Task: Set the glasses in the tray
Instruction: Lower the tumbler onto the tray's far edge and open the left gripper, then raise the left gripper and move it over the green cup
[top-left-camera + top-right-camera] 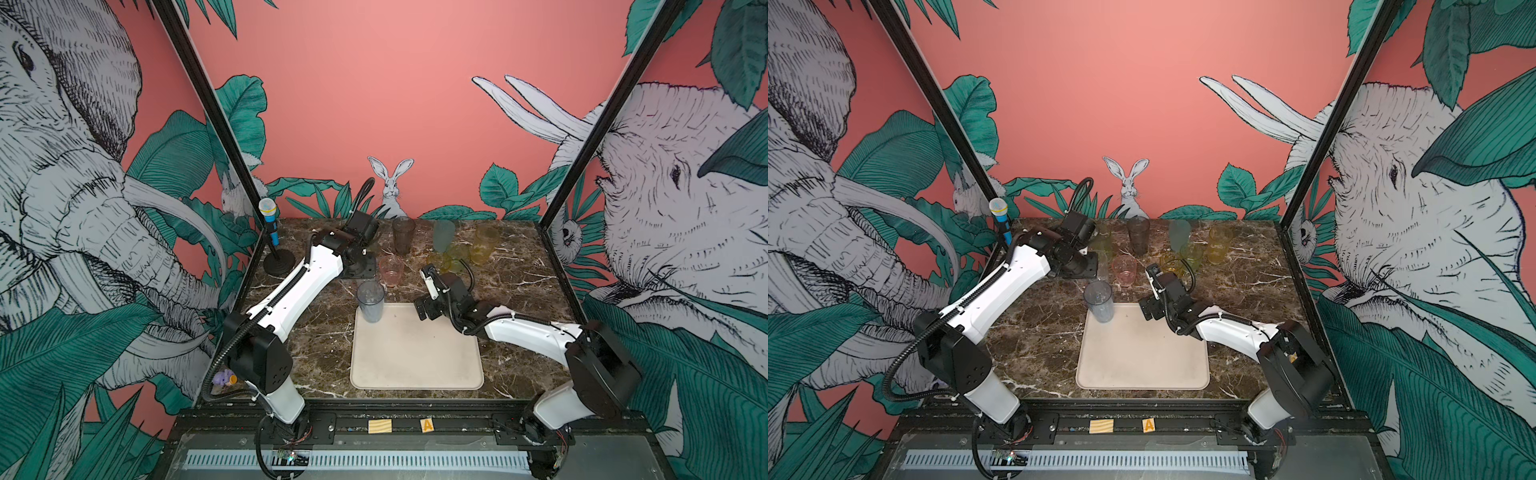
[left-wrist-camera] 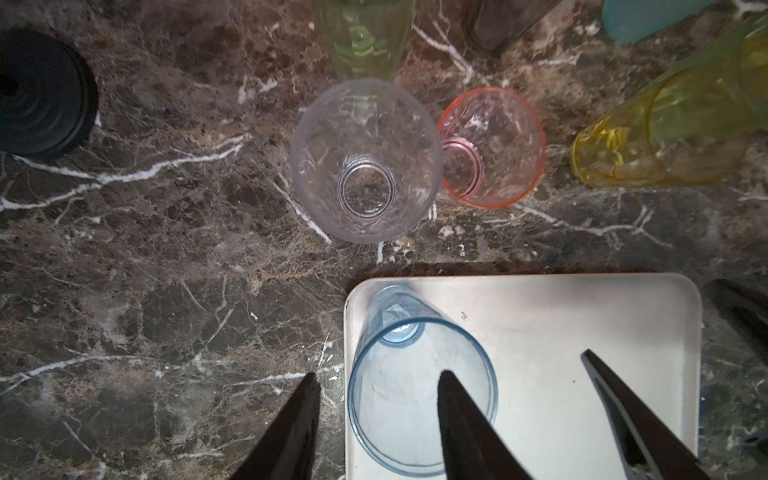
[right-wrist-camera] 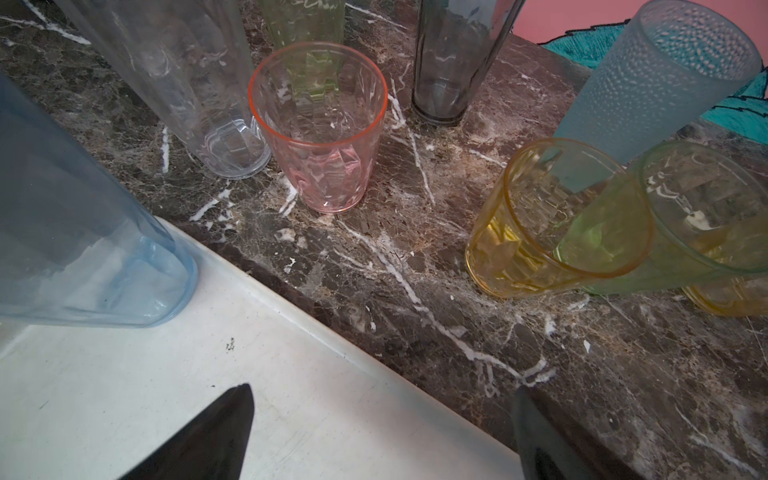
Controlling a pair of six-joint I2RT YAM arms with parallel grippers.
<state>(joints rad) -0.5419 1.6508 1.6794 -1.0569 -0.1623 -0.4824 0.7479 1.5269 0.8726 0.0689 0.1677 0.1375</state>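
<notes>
A pink wall painted with elephants, leaves and a rabbit closes in a dark marble surface. The cream tray lies in the lower middle of both top views. One of the glasses, the grey-blue tumbler, stands upright in the tray's upper left corner, close to the rim. The rest of the tray is bare, and the other glasses stand on the surface above it.

The left claw hangs over that tumbler, half spread. One finger is outside and clear of the wall, the other is over the mouth, and it grips nothing. The step in hand looks like the letting-go. To do it well, I would widen a little more and rise straight up, so the inner finger cannot catch the rim and tip a tall glass set so near the edge. The right claw is spread wide and empty over the tray's upper right edge.

The left wrist view shows the clear tumbler just beside the pink one, both near the tray. In the top views I cannot make out the clear one behind the left arm. Only the right wrist view shows the teal glass with its dimpled skin and the yellow glass crowded against its neighbours. Only the top views show the whole tray.
</notes>
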